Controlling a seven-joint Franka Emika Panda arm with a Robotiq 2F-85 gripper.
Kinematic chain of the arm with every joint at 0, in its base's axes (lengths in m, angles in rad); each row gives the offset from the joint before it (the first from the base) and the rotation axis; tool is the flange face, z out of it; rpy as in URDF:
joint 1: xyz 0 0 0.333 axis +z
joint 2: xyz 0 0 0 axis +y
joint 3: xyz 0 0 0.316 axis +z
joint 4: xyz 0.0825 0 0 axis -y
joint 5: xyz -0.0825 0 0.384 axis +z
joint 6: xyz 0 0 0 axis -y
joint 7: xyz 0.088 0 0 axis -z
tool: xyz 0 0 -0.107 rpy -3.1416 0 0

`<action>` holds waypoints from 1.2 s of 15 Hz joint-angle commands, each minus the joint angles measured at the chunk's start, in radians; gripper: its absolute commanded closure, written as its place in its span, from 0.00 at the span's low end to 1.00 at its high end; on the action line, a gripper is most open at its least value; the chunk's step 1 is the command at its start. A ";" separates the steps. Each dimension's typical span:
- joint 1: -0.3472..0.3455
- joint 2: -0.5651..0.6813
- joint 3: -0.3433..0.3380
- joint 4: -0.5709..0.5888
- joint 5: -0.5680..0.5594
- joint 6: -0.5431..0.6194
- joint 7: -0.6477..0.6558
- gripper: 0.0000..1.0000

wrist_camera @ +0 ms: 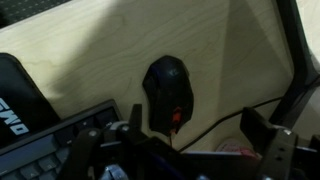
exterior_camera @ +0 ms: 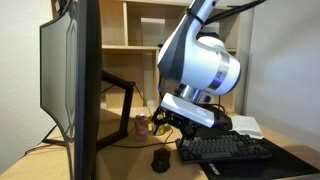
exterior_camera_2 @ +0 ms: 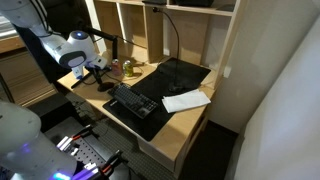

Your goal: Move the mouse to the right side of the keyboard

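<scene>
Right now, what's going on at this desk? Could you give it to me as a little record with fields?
mouse: black, lying on the bare wooden desk by one end of the keyboard, not held
keyboard: black, on a dark mat
claw: open, empty, poised over the mouse
paper: white sheet beside the keyboard

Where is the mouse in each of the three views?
Exterior view: the mouse low centre, left of the keyboard.
Exterior view: mouse upper left, a small dark shape at the keyboard's end, hard to tell.
Wrist view: mouse centre, beside the keyboard.
Shared landmark: the keyboard.
</scene>
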State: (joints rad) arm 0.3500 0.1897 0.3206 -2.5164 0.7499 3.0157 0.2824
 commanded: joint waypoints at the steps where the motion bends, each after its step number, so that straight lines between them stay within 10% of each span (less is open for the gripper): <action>1: 0.004 0.026 0.001 0.008 0.000 0.021 0.003 0.00; 5: 0.008 0.067 0.001 0.026 0.000 0.044 0.006 0.00; 9: 0.087 0.053 -0.154 -0.033 -0.300 -0.019 0.187 0.00; 15: -0.042 0.080 0.048 0.039 -0.129 0.054 0.118 0.00; 18: -0.013 0.066 0.026 0.029 -0.158 0.044 0.174 0.00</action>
State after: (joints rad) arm 0.3406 0.2561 0.3448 -2.4864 0.6080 3.0613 0.4424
